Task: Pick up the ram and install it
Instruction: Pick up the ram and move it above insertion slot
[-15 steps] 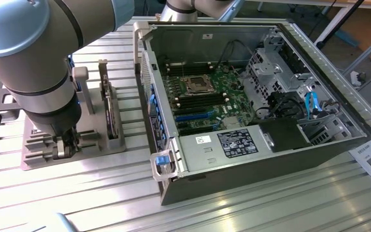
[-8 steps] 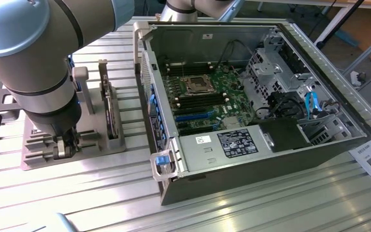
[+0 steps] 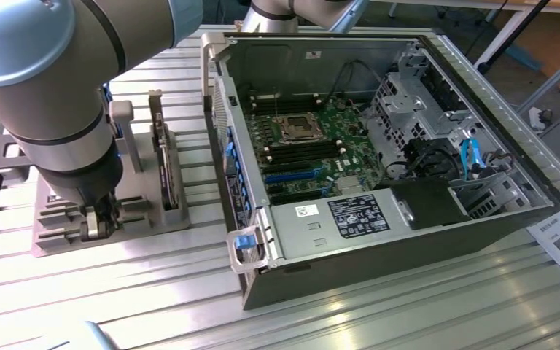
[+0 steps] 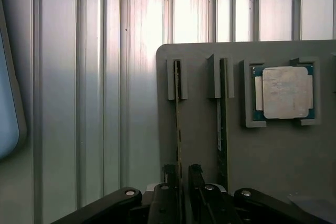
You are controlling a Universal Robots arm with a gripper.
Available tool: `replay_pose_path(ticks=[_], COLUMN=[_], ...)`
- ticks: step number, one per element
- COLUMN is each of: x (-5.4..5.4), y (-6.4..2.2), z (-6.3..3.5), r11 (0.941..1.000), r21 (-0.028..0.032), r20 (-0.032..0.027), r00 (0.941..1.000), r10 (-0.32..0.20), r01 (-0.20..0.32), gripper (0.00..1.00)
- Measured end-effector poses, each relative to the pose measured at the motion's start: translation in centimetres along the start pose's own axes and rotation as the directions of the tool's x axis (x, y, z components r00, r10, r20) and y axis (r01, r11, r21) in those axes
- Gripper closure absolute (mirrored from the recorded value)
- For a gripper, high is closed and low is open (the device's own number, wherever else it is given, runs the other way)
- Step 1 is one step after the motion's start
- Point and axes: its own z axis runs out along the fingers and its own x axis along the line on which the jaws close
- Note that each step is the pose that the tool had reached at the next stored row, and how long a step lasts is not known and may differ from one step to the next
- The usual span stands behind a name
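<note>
Arm (image 3: 41,95) vertical, wrist low, jaws pointing down, slightly apart.

We look over a tabletop (image 3: 387,306) of ribbed, silvery metal slats. Bright light pools on it in soft white patches, strongest toward the near edge. Past its far corner, at the exterior view's right, lies an orange-brown floor (image 3: 550,36) crossed by slanting metal legs (image 3: 555,82) of furniture we cannot identify.

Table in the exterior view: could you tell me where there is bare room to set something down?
Bare table slats span the exterior view's foreground, bordered by the computer case and grey holder. The strip between them is narrow. The gripper crowds the holder.
</note>
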Motion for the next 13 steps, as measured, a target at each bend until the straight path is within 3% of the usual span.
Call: replay_pose_path(ticks=[13], x=[0.03], y=[0.00], z=[0.00], r11=[1.0000], r21=[0.0000], r20=[0.0000], r00=[1.0000], r10=[0.000], r01=[0.000], gripper=[0.76])
